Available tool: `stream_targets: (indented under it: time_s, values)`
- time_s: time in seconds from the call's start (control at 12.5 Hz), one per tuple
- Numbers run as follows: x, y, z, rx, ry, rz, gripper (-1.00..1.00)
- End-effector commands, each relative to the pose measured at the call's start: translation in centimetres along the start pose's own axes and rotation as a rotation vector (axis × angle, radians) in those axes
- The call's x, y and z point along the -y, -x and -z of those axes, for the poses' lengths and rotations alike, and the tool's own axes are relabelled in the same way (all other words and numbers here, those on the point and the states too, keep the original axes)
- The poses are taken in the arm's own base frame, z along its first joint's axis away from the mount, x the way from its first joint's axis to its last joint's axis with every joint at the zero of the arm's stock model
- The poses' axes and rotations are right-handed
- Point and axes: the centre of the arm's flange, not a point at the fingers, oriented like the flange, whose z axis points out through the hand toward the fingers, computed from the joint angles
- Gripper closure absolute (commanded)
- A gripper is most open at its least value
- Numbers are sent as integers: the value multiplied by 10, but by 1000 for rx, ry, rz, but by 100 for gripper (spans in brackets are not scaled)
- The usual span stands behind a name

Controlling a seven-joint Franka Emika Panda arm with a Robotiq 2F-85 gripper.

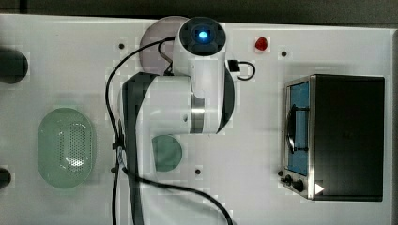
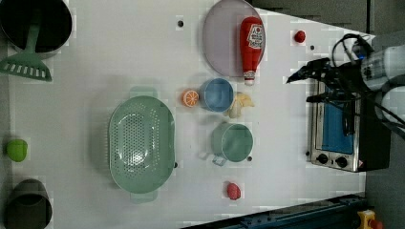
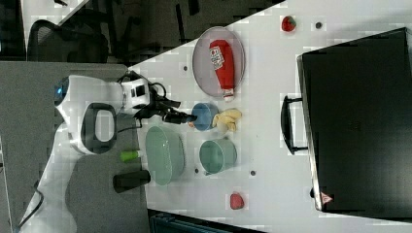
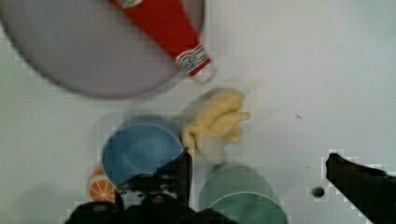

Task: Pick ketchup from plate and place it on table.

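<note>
A red ketchup (image 2: 251, 45) bottle with a white label lies on its side on the pale lilac plate (image 2: 219, 43), its cap reaching past the rim. The same ketchup (image 3: 222, 60) on the plate (image 3: 204, 63) appears in the right view, and the ketchup (image 4: 163, 23) and plate (image 4: 84, 56) in the wrist view. My gripper (image 4: 261, 186) is open and holds nothing. It hovers above the white table (image 2: 119, 47) near the blue bowl and green cup, apart from the plate. In the right view the gripper (image 3: 182, 116) is beside the blue bowl. In the top view my arm covers most of the plate (image 1: 155, 42).
Close to the plate are a blue bowl (image 2: 216, 94), an orange slice (image 2: 190, 98), a yellow banana-like piece (image 2: 240, 104) and a green cup (image 2: 232, 141). A green colander (image 2: 141, 143), a toaster oven (image 2: 339, 133), a small red fruit (image 2: 299, 36) and a pinkish lump (image 2: 233, 191) also stand on the table.
</note>
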Motion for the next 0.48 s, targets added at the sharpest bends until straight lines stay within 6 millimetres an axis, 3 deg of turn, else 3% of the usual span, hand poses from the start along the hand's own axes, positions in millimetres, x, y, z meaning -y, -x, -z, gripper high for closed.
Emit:
stream_targets:
  time_s: [0.08,0.48]
  values:
    - [16,-23,-6,-57,-42,287,-100]
    - [36,-63,-72,-65,-62,507,-100]
